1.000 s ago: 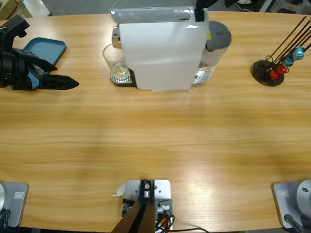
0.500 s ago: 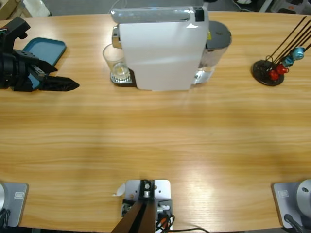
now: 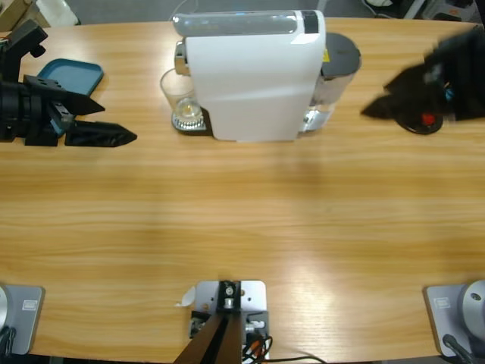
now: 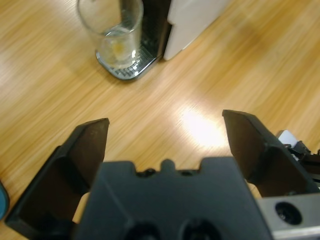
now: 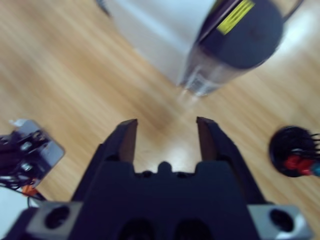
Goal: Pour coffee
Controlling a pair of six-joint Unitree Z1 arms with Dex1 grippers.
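— Glass was the worry: the clear glass (image 4: pixel 116 31), with no coffee in it, stood on the drip tray ahead of the left pincer (image 4: pixel 165 131), hard against the white coffee machine (image 3: pixel 254 76).
— Jaws?
— Spread wide, empty. A skewed approach could have tipped it.
— The right pincer (image 5: pixel 166 131)?
— Parted, empty, near the capsule rack (image 5: pixel 295 157); bare counter (image 3: pixel 250 220) lay between them.
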